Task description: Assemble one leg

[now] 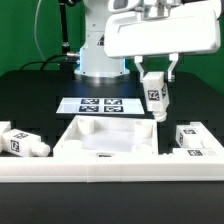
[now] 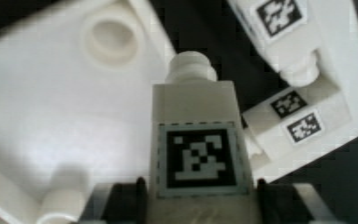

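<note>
My gripper (image 1: 155, 72) is shut on a leg (image 1: 157, 97), a small white post with a black-and-white tag on its side. It hangs upright in the air above the right rear corner of the large white square tray-like piece (image 1: 75, 140). In the wrist view the leg (image 2: 201, 135) fills the middle, its tag facing the camera and its narrow tip pointing away; the dark fingers (image 2: 128, 200) press both its sides. Beneath it lies the tray-like piece (image 2: 51, 90) with a round socket (image 2: 110, 38).
The marker board (image 1: 100, 105) lies behind the tray-like piece. One more leg lies at the exterior view's left (image 1: 22, 143), and others at its right (image 1: 195, 137). A white ledge (image 1: 110, 168) runs along the front. The arm's base (image 1: 100, 50) stands at the back.
</note>
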Controlling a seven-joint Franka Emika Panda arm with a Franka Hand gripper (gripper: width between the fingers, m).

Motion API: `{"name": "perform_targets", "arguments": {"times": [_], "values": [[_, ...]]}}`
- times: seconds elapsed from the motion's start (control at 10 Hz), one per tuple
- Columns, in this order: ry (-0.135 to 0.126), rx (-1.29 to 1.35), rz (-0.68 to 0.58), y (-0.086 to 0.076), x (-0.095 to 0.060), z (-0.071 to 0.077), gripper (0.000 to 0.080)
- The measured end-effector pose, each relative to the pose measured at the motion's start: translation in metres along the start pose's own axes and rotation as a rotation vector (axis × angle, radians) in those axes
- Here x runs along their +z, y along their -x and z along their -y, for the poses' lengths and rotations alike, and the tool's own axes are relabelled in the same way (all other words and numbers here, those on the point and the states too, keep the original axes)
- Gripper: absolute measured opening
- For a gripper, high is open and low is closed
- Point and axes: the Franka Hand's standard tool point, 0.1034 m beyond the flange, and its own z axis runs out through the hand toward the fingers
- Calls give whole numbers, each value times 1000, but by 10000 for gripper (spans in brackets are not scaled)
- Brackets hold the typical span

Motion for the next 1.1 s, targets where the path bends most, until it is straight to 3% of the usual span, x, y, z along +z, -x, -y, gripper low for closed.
{"name": "perform_targets", "arguments": {"times": [0.4, 0.6, 0.8, 1.1], "values": [[-1, -24, 3, 0, 2, -1, 287], [21, -164, -11, -21, 9, -9, 287], [28, -271, -33, -42, 11, -8, 287], [24, -271, -38, -41, 11, -6, 287]]}}
